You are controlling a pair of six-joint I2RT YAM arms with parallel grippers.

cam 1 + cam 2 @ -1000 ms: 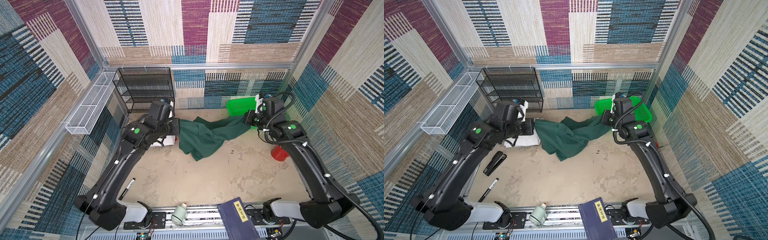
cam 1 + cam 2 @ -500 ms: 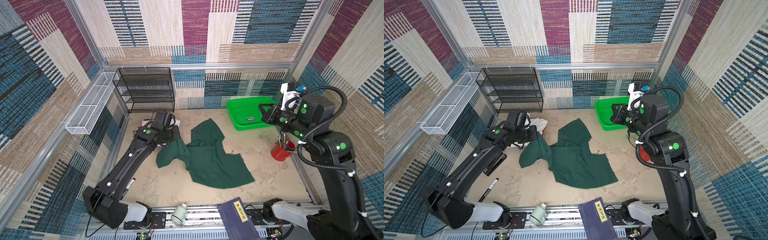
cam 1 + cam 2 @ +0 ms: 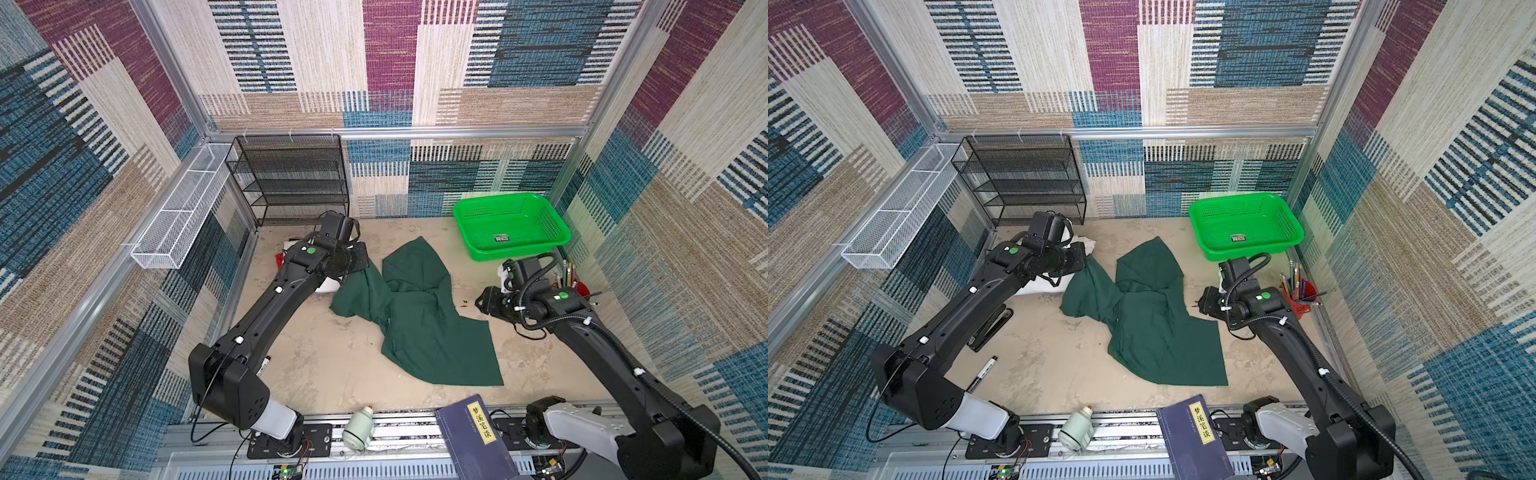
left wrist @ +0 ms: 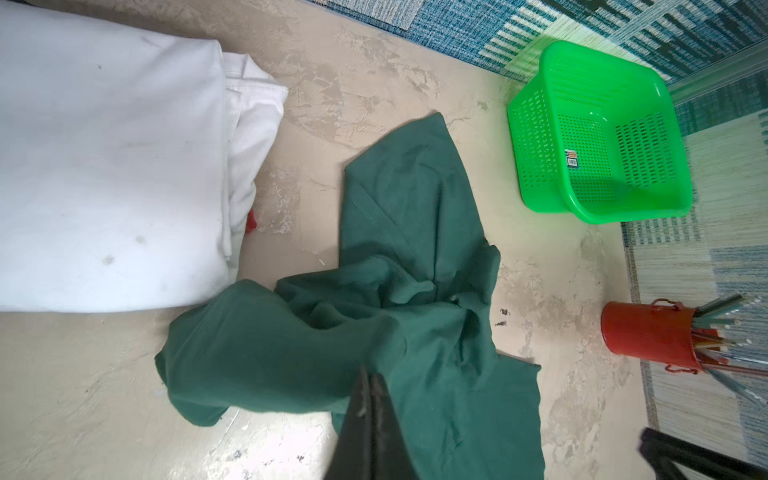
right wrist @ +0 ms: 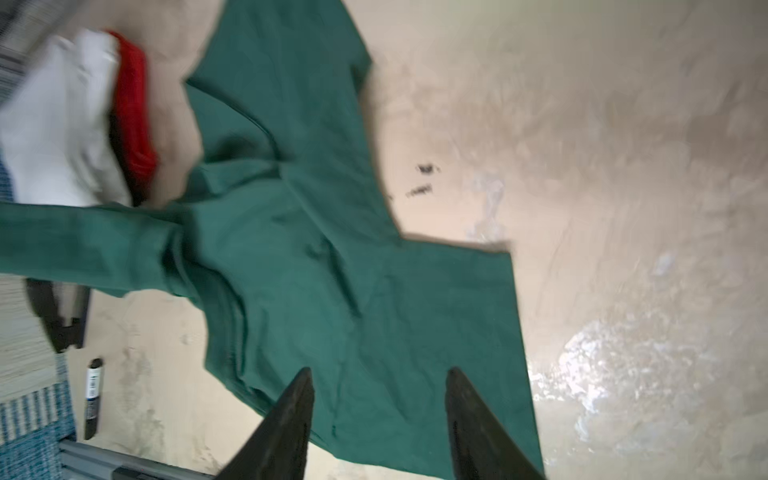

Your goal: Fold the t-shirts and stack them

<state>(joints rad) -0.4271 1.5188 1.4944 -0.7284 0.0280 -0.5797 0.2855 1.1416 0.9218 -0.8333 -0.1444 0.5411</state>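
released the dark green t-shirt [image 3: 432, 332] from the right jaws, now parted; dropped sprawling onto the bench [image 3: 324, 365]; withdrawn toward the pencil cup [image 4: 646, 332].

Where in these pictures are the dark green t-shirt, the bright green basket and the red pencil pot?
dark green t-shirt [image 3: 432, 332]: in a top view, middle of the spread cloth.
bright green basket [image 3: 532, 250]: in a top view, its front wall.
red pencil pot [image 4: 640, 332]: left wrist view, its side.
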